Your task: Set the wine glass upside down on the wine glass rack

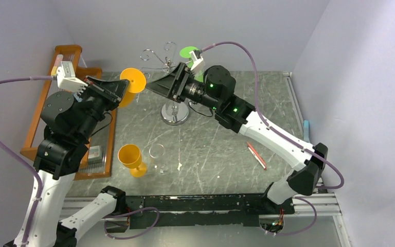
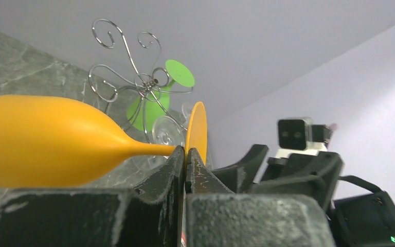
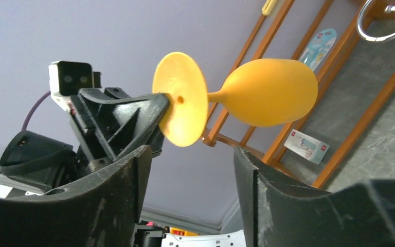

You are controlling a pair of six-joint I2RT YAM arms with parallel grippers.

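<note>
Left gripper (image 1: 125, 88) is clamped on the stem of the orange wine glass (image 2: 46, 141) just below its foot. It holds the glass upside down in the air, with the bowl hanging below and the foot on top. That arm is raised and folded. The other arm stretches long across the table (image 1: 226, 154) — the right gripper (image 3: 191, 154) is level with the foot, its fingers spread wide and touching nothing.

The chrome rack stands toward the back wall, and the held foot is near its curled arms but apart from them. Bare tabletop lies to the right of its base.

Orange glasses number two: the held one and another (image 1: 130, 157) upright near the front. One clear glass (image 1: 157, 151) stands just beside that. One green glass (image 2: 157, 100) hangs upside down on the rack — a clear one (image 2: 165, 131) shows by the pole. One red pen (image 1: 256, 155) lies on the table.
</note>
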